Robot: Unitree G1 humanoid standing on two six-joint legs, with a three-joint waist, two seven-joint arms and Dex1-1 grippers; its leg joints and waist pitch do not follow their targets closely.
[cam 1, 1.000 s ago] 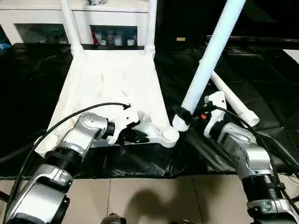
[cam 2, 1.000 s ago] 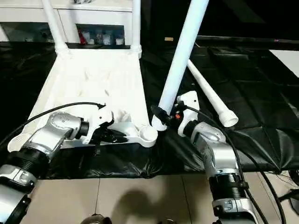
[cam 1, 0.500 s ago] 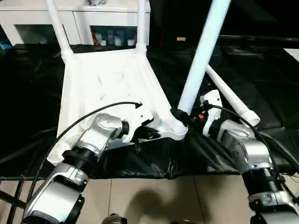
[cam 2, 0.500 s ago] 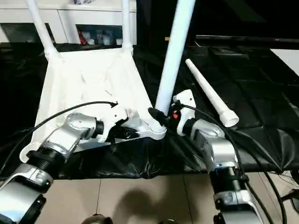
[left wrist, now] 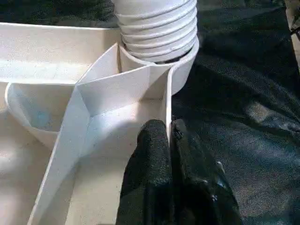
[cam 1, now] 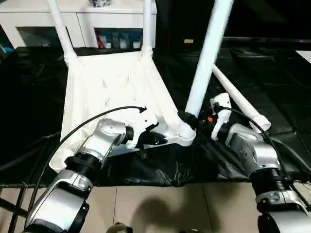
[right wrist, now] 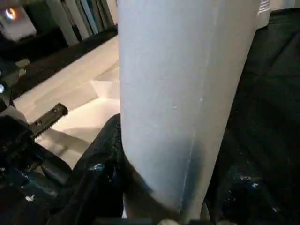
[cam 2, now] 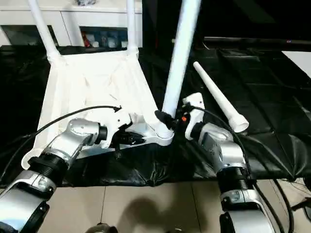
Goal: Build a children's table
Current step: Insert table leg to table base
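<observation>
Children's table point(cam 1: 112, 87) upside down, centre-left of frame, on black sheet point(cam 1: 272, 82). We see left gripper point(left wrist: 169, 136) pinched together on rib near corner socket point(cam 1: 186, 137); right gripper point(cam 1: 190, 120) clamped around upright leg point(cam 1: 206, 58) seated there. Spare leg point(cam 1: 240, 104) at right.

Upright leg point(cam 1: 206, 53) cut off by the top edge, its threaded end point(left wrist: 157, 26) partly hidden in the corner socket point(cam 1: 186, 137), cabinet point(cam 1: 112, 19) contents too blurred to tell

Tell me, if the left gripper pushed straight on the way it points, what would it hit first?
Probably the corner socket with the leg screwed into it. The left gripper, shut on the rim, points along it toward that socket; depth is uncertain.
</observation>
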